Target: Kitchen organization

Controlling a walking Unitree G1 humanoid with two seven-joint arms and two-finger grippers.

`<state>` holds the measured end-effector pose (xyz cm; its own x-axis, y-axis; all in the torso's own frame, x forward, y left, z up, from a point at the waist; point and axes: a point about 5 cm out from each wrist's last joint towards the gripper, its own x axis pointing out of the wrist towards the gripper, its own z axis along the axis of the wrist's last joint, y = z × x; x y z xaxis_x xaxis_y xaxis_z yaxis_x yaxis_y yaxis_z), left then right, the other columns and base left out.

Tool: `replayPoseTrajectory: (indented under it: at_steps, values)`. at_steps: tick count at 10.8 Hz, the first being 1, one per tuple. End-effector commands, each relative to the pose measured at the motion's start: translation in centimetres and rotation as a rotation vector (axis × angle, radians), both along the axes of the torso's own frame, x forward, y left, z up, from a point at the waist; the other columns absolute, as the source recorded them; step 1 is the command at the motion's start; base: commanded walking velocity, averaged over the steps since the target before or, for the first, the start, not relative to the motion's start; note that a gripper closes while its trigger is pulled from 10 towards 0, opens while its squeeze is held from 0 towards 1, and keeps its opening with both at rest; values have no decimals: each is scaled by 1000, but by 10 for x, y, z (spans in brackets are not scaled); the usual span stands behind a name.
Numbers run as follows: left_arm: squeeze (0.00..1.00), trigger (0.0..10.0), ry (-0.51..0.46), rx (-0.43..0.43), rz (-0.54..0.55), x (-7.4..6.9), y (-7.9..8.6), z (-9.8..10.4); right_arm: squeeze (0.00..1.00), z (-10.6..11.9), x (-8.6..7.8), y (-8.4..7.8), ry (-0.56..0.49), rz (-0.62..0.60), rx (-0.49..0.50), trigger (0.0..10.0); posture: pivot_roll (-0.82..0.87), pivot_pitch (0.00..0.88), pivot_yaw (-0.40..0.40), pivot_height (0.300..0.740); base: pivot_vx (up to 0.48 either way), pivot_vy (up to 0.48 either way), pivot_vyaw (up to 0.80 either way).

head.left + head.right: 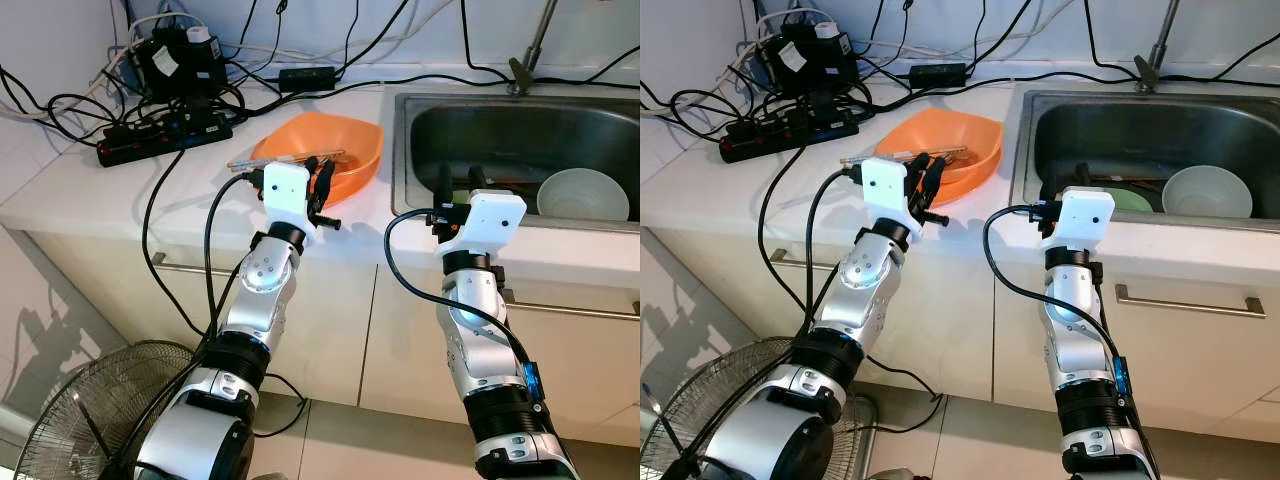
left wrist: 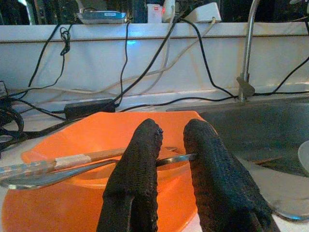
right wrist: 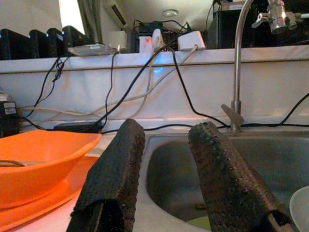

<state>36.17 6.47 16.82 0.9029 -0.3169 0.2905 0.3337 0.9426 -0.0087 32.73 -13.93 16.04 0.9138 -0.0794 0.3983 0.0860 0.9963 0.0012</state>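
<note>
My left claw (image 1: 322, 185) sits at the near rim of the orange bowl (image 1: 350, 145), its two black fingers (image 2: 140, 159) slightly parted with a metal utensil's handle between them. That utensil (image 2: 58, 176) and a wooden-handled one (image 2: 72, 160) lie across the bowl, resting on its rim. My right claw (image 1: 458, 185) hovers at the near edge of the sink (image 1: 470, 120), fingers spread and empty; beyond it, a white bowl (image 1: 583, 195) lies down in the basin, with a greenish plate (image 1: 1130, 200) beside it.

The risks, as I judge them: if I close on the utensils from this low angle, I may press the rim and tip or slide the bowl toward the table (image 1: 90, 195) edge, or flick a utensil out. A power strip (image 1: 165, 135) and tangled cables (image 1: 150, 215) lie beyond my left claw, one cord hanging over the edge near my arm, so a wide swing could snag it. Water near those plugs would be bad.

I can read no writing or brand; the labels on the adapters are too small.
</note>
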Motion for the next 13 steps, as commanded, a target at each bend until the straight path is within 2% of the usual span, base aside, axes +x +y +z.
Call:
replayPoseTrajectory:
  at_steps: [1,3,5,6,7,10,11,12,13]
  values:
    - [0,0,-8,-18,8,3,2,6,0,5,2,4,-21,10,-5,10000,67,0,70,740,0,0,0]
    - [0,0,-9,-66,10,4,4,11,0,5,2,3,-21,8,-6,10000,66,0,69,740,0,0,0]
    - [0,0,-21,-209,0,6,8,29,0,5,2,3,-21,9,-7,10000,66,0,69,740,0,0,0]
    - [0,0,-23,-245,-7,6,9,33,0,5,2,3,-21,9,-7,10000,65,0,69,740,0,0,0]
    - [0,0,-19,-382,-52,4,11,46,0,5,3,3,-21,10,-6,10000,69,0,68,740,0,0,0]
    - [0,0,-1,-527,-93,0,17,55,0,5,3,4,-21,11,-6,10000,69,0,68,740,0,0,0]
    - [0,3490,-16,-534,-154,-5,14,61,0,6,4,4,-23,10,-7,10000,70,0,67,740,0,0,0]
    - [0,10000,-39,-456,-218,-9,5,65,0,8,4,5,-30,17,-16,10000,68,0,67,740,0,0,0]
    - [0,10000,-39,-441,-236,-10,3,66,0,9,4,6,-33,21,-21,10000,67,0,68,740,0,0,0]
